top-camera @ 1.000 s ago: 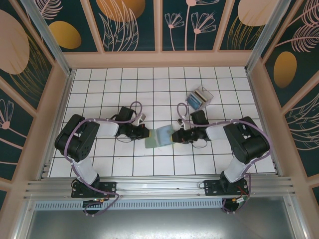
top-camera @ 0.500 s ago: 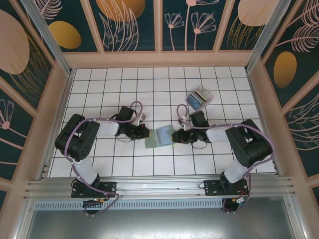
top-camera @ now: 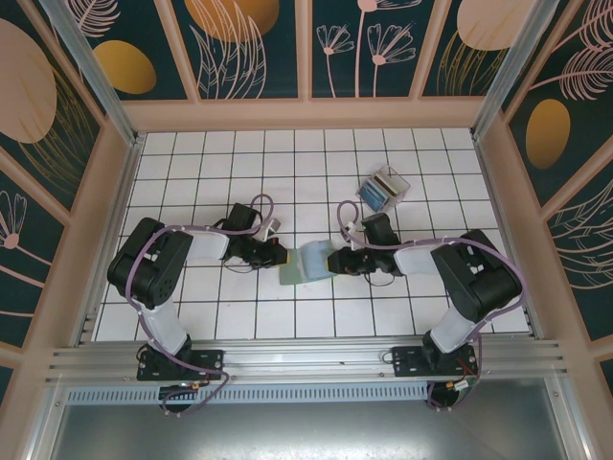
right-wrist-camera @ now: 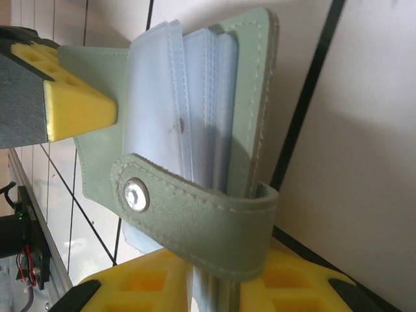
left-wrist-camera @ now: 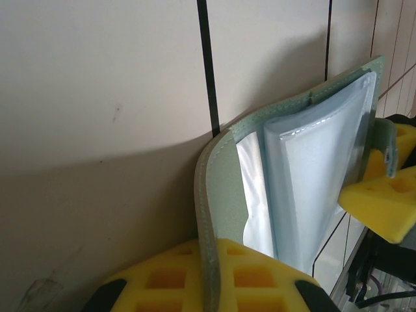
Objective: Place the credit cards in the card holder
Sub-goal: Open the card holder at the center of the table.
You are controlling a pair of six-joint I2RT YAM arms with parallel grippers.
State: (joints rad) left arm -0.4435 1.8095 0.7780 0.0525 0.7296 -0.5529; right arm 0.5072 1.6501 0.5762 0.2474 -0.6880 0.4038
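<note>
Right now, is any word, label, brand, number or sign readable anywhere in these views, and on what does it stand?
None can be read.
The card holder and its snap stud show no lettering.
The cards in the clear box are too small to read.

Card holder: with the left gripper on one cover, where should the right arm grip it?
Probably the opposite green cover of the card holder, at its outer edge beside the snap strap, coming from the right. That flap is thin and stitched; the clear sleeves look floppy, and the left gripper pins the other side.
</note>
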